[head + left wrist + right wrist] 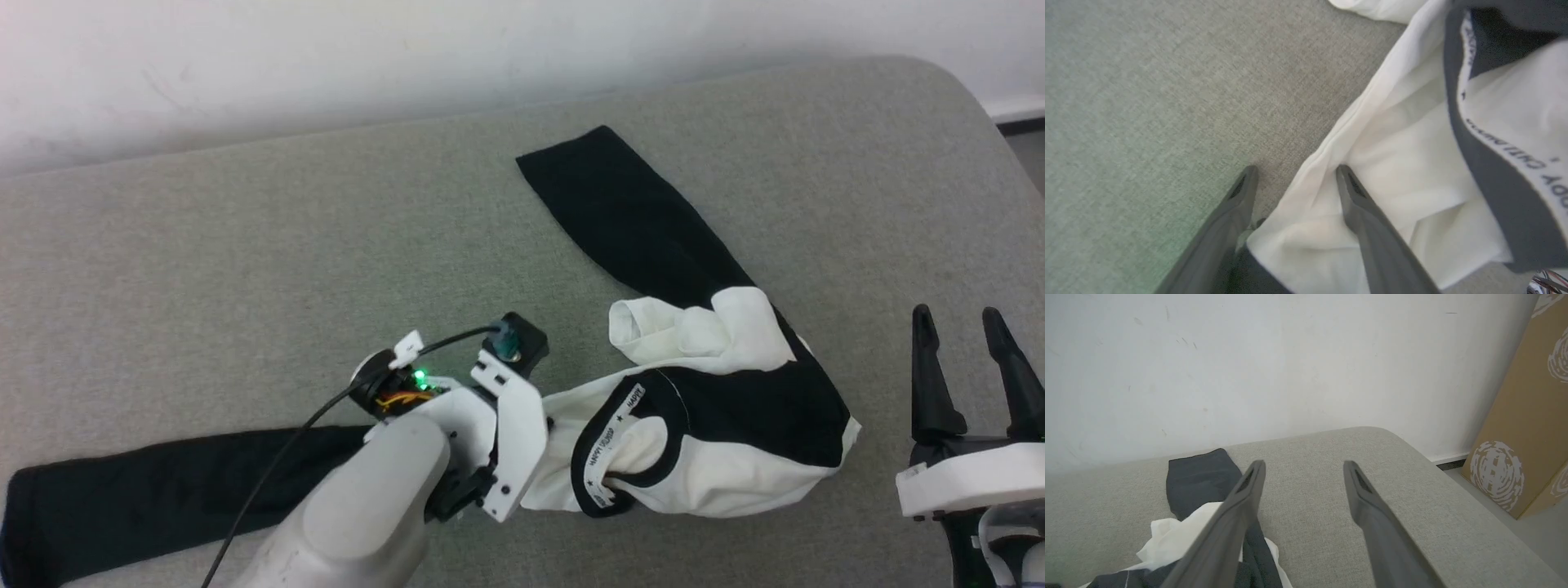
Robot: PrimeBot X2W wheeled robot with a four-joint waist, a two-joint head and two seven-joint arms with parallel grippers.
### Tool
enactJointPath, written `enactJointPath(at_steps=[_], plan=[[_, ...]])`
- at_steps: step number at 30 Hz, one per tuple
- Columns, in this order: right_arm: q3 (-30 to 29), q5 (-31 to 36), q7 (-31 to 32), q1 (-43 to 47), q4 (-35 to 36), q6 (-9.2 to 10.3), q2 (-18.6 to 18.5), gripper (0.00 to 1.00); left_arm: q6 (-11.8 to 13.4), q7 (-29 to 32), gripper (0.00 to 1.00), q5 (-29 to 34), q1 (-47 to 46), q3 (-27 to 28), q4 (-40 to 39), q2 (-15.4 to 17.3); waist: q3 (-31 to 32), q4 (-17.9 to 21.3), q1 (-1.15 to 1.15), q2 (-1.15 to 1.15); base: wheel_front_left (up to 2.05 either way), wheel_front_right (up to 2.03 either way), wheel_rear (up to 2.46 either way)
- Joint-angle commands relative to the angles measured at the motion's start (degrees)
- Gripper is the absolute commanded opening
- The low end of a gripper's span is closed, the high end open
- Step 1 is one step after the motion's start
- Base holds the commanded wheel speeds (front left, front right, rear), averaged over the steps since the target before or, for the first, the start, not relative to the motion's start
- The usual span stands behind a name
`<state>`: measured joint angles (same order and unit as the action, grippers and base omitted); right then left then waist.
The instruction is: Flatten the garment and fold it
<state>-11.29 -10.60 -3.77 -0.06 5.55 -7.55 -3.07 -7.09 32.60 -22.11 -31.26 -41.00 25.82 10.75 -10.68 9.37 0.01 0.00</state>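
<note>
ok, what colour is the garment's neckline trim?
Neckline trim is black, white lettered band inside; best in head view.

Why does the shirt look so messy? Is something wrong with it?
Yes, the shirt is crumpled on the grey cushion. Its white body is bunched and folded over itself by the neckline; one black sleeve points toward the wall, the other sleeve lies out to the left.

"HAPPY" printed repeatedly on white neckline tape (630, 406) of the garment (735, 483), other lettering unclear
</note>
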Motion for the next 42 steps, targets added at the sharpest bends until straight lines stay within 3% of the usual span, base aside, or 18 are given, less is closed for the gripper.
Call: enactJointPath(at_steps=[1,2,3,4,7,12,19,25,30,34,35,36,42], plan=[[0.07,-0.26,-0.68,-1.12,-0.41,0.06,0.18,1.00,-0.38,2.03,1.00,-1.82,-0.08,-2.45,1.60,0.19,-1.63,1.32,-0.01,0.00,0.00,0.00,0.00],[0.09,-0.32,-0.93,-1.24,-0.71,0.06,0.18,1.00,-0.39,3.40,0.72,-3.46,-0.26,-4.37,2.05,0.42,-1.80,1.39,-0.01,0.00,0.00,0.00,0.00],[0.10,-0.34,-1.16,-1.34,-1.00,0.06,0.18,1.00,-0.39,3.99,0.08,-5.35,-0.45,-5.86,2.02,0.67,-1.92,1.41,-0.01,0.00,0.00,0.00,0.00],[0.03,-0.31,-1.37,-1.47,-1.29,0.06,0.19,1.00,-0.39,3.96,0.00,-7.47,-0.54,-6.74,1.71,0.93,-2.02,1.37,-0.01,0.00,0.00,0.00,0.00],[-0.80,0.11,-1.85,-1.82,-2.08,0.06,0.19,1.00,-0.39,1.11,0.00,-11.53,-1.15,-6.90,0.92,2.14,-1.76,0.58,-0.01,0.00,0.00,0.00,0.00],[-1.61,0.92,-1.93,-2.00,-3.26,0.06,0.19,1.00,1.13,-10.44,0.00,-12.64,-2.15,-1.42,0.79,3.51,0.20,-1.60,-0.01,0.00,0.00,0.00,0.00],[-1.28,1.58,-1.22,-1.57,-3.68,0.06,0.19,1.00,8.66,-29.51,0.00,-12.35,-2.73,9.79,-3.46,6.61,3.16,-5.80,-0.01,0.00,0.00,0.00,0.00],[-0.59,1.32,-0.65,-0.79,-4.09,0.06,0.19,1.00,15.53,-39.72,0.00,-13.04,3.19,18.16,-10.28,10.40,3.87,-8.89,-0.01,0.00,0.00,0.00,0.00],[-0.19,1.14,-0.04,-0.24,-5.59,0.06,0.19,1.00,19.85,-37.67,0.00,-14.73,14.44,19.25,-10.81,12.17,3.80,-10.78,-0.01,0.00,0.00,0.00,0.00],[0.28,1.23,1.09,0.06,-7.62,0.06,0.19,1.00,20.04,-34.99,0.00,-16.00,19.70,17.41,-8.20,11.51,3.84,-12.03,-0.01,0.00,0.00,0.00,0.00],[0.33,1.27,1.39,0.08,-8.06,0.06,0.19,1.00,19.92,-35.47,0.46,-16.12,20.05,17.30,-7.68,11.15,3.92,-12.34,-0.01,0.00,0.00,0.00,0.00],[0.40,1.33,1.75,0.10,-8.41,0.06,0.19,1.00,20.05,-36.61,1.00,-15.96,20.11,17.44,-7.35,10.82,4.03,-12.67,-0.01,0.00,0.00,0.00,0.00],[0.62,2.31,5.02,-1.65,-7.95,0.06,0.19,1.00,18.21,-45.59,1.00,-13.47,18.39,18.15,-9.59,9.65,4.69,-15.13,-0.01,0.00,0.00,0.00,0.00]])
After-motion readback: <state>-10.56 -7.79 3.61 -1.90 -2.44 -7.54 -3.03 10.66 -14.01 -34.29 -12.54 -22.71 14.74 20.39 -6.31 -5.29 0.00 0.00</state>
